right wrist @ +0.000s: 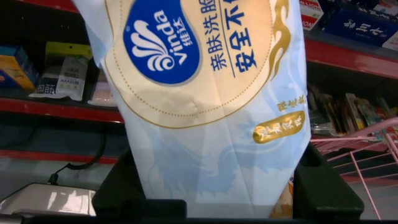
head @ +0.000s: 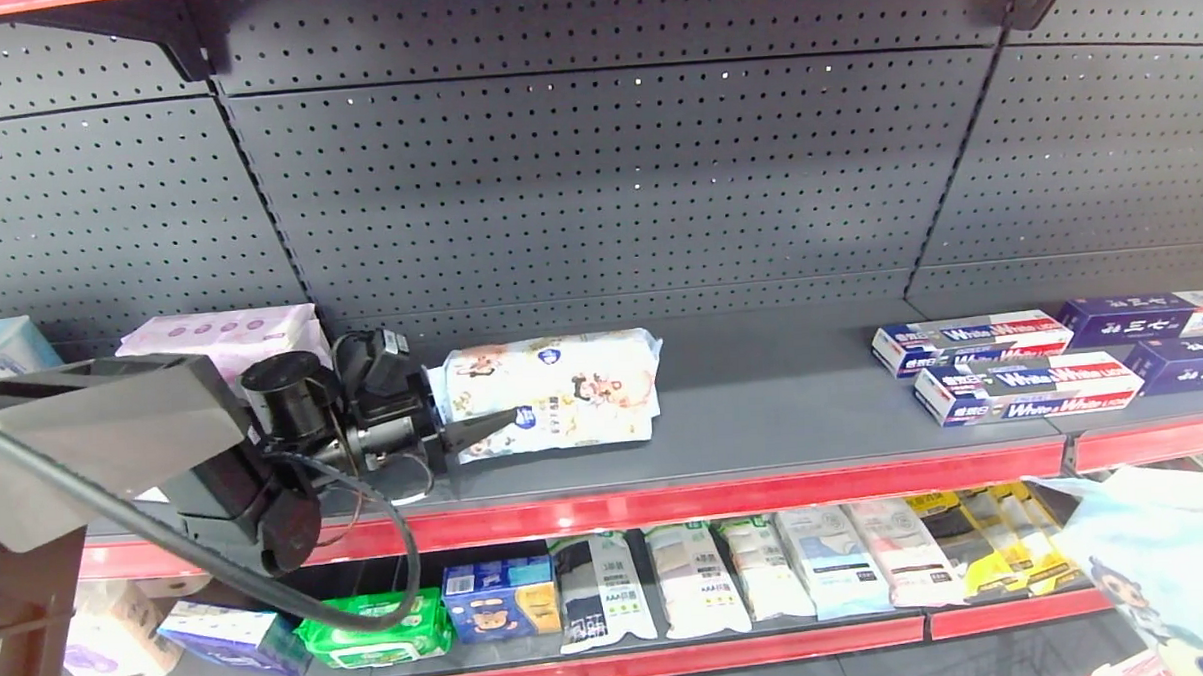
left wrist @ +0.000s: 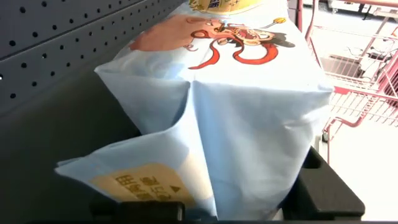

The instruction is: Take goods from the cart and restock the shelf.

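Head view: we are clamping the left pincer (head: 469, 426) on a printed pack (head: 563, 384) lying on the shelf (head: 774, 392), the right pincer (right wrist: 225, 190) gripping a second pack (right wrist: 205, 93).

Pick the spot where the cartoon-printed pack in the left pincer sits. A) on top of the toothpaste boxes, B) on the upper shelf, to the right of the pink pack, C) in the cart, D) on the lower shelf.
B: the left pincer grips the cartoon-printed pack on the upper shelf, beside the pink pack and well apart from the toothpaste boxes.
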Robot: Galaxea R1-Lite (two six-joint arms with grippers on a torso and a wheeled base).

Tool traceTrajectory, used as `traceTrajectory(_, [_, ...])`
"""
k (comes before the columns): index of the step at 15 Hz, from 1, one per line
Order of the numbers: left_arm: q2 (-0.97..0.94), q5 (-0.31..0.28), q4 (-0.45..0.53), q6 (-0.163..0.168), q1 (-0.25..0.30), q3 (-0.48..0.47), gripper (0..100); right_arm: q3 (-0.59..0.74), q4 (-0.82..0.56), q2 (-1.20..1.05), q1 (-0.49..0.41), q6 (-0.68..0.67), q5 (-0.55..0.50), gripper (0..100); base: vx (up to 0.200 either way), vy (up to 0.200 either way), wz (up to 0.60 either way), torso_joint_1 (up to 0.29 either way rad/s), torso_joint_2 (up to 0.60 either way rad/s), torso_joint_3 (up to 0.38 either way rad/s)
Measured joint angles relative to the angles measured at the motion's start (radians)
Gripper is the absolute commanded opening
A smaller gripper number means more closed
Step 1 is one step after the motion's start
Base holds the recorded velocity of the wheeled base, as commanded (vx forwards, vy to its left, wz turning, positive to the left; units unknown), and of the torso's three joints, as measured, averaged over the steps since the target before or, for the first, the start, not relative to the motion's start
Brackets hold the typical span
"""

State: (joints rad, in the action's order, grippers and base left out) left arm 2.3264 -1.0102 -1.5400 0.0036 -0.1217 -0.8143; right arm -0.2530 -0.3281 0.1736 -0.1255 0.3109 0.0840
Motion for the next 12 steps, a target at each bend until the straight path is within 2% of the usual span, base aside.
traceTrajectory(4, [-0.013, -0.013, -0.03, 0.022, 0.001, 0.13, 0, -0.002, 0.0, -0.001, 0.0, 0.0, 0.0, 0, 0.0, 0.0, 0.0, 0.0, 0.0, 0.0])
traceTrajectory(7, [-0.017, 0.006, -0.03, 0.017, 0.003, 0.14, 0, 0.0, -0.001, 0.0, -0.001, 0.0, 0.0, 0, 0.0, 0.0, 0.0, 0.0, 0.0, 0.0])
traceTrajectory(10, [-0.021, 0.054, -0.03, 0.012, 0.003, 0.149, 0, 0.003, -0.001, -0.001, 0.0, 0.0, 0.0, 0, 0.0, 0.0, 0.0, 0.0, 0.0, 0.0])
traceTrajectory(12, [-0.021, 0.058, -0.03, 0.001, 0.003, 0.151, 0, 0.008, -0.002, -0.002, 0.0, 0.0, 0.003, 0, 0.0, 0.0, 0.0, 0.0, 0.0, 0.0])
